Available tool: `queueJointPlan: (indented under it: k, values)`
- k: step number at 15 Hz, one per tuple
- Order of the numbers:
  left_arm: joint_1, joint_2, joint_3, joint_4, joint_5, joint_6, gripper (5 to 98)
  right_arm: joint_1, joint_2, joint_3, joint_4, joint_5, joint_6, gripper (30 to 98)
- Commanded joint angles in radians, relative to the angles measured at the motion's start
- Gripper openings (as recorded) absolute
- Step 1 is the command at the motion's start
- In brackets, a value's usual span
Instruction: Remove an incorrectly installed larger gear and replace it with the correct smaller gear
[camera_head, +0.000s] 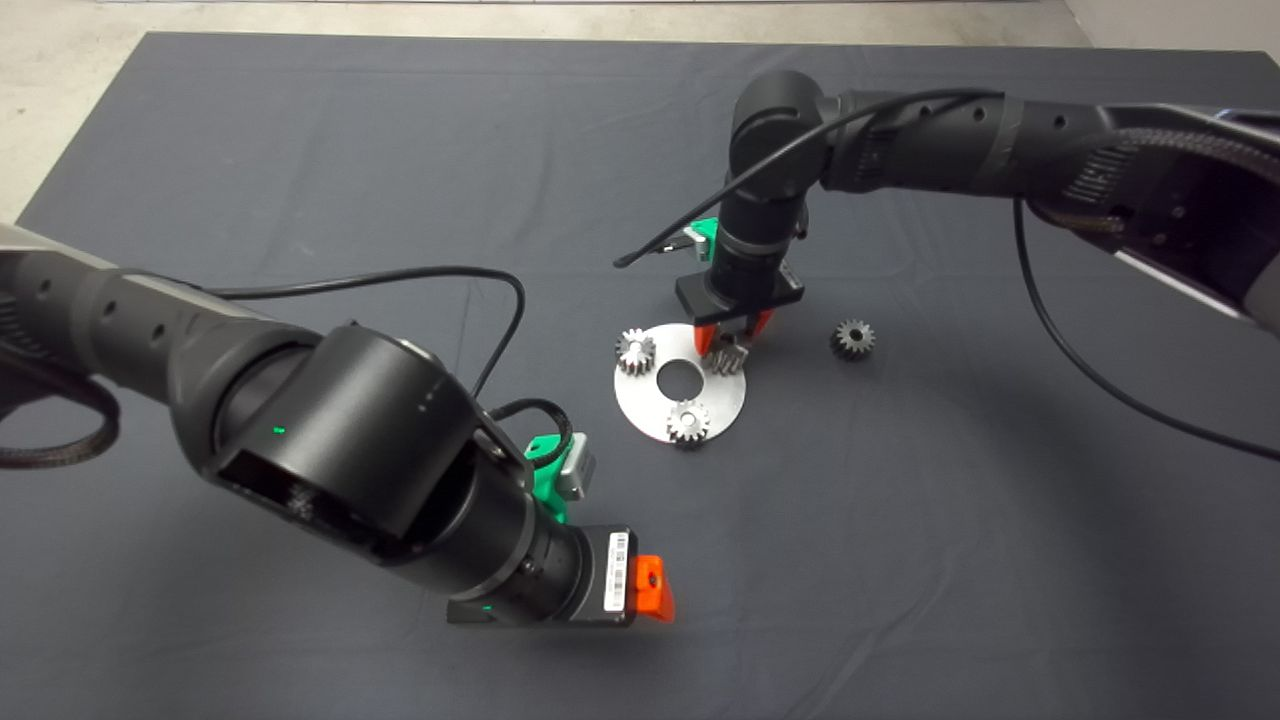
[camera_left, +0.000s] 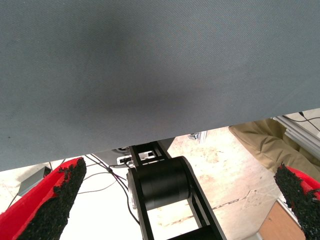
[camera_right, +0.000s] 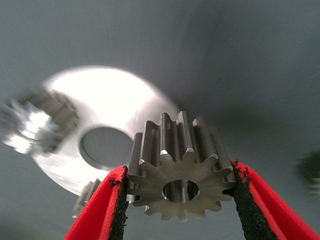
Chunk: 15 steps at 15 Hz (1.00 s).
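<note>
Right gripper: clenched on the larger gear, pads on opposite tooth flanks; presumably gripped to lift it off its seat.
Larger gear: over the disc plate, at the rim nearest the mat's right edge.
Smaller gear: on the mat, just beyond that rim, likely staged for the swap.
Other gears: two bright ones on the plate.
Left gripper: released, parked near the mat's front edge.
Right wrist view: shows tooth contact hidden from overhead.
</note>
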Motion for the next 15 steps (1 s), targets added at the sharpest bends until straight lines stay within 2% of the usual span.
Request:
queueJointPlan:
  k: [1,5,6,7,8,9,11,13,15]
  values:
    - [-0.018,0.002,-0.008,-0.009,0.0,-0.001,97.9,0.186,-0.004,0.009,0.124,-0.091,-0.003,48.4]
    - [-0.018,0.003,-0.013,-0.009,0.0,0.001,97.9,0.193,-0.004,0.011,0.127,-0.091,0.003,48.3]
    - [-0.018,0.003,-0.013,-0.009,0.0,0.0,97.9,0.193,-0.01,0.047,0.124,-0.091,0.003,48.3]
    - [-0.018,0.003,-0.011,-0.01,0.0,-0.001,97.9,0.185,-0.049,0.127,0.118,-0.092,0.01,48.3]
    - [-0.018,0.003,-0.011,-0.009,0.0,-0.001,97.9,0.156,-0.096,0.234,0.113,-0.091,0.031,48.3]
    - [-0.018,0.003,-0.011,-0.009,0.0,0.0,97.9,0.106,-0.143,0.284,0.072,-0.091,0.054,48.4]
    - [-0.018,0.003,-0.013,-0.01,0.0,0.0,97.9,0.062,-0.204,0.294,0.008,-0.091,0.058,48.4]
    - [-0.018,0.006,-0.019,-0.009,0.0,0.001,97.9,0.059,-0.241,0.296,0.006,-0.091,0.058,48.3]
    - [-0.018,0.003,-0.016,-0.009,0.0,-0.001,97.9,0.03,-0.274,0.299,0.003,-0.091,0.055,48.3]
